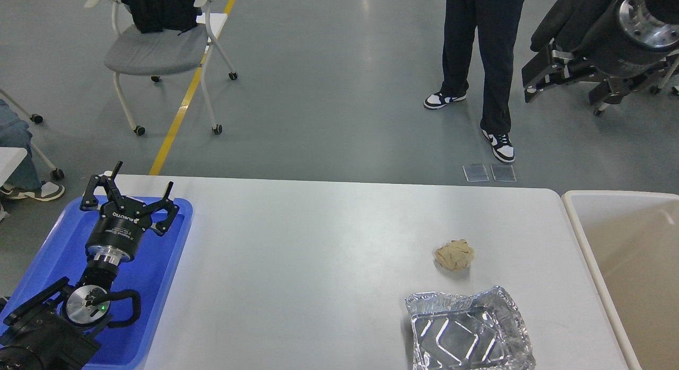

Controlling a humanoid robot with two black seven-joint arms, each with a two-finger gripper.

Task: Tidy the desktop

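Across the head view, the large white rectangular desk (318,264) with rounded corners fills the lower half. At its left edge lies a blue plastic tray (159,285), partly overhanging; what shows of it holds nothing, though my arm hides some of its floor. The left tool (139,188) hangs over the tray's far end with its two fingers spread apart, gripping nothing. The right tool shows in the top right corner, beyond the desk, its fingers spread apart and gripping nothing.

Toward the right half of the desk sits a crumpled beige paper ball (454,254), and just nearer, at the near edge, a crinkled silver foil food tray (469,330), which looks empty. The two lie close but apart. Beyond the right edge stands a cream-rimmed beige bin (626,264); nothing is visible inside the part shown.

The step in hand looks like the start of a pick: both pieces of litter rest on the desk. The next move probably calls for reaching to the paper ball, closing gently so it does not roll, then carrying it over the right edge into the bin.
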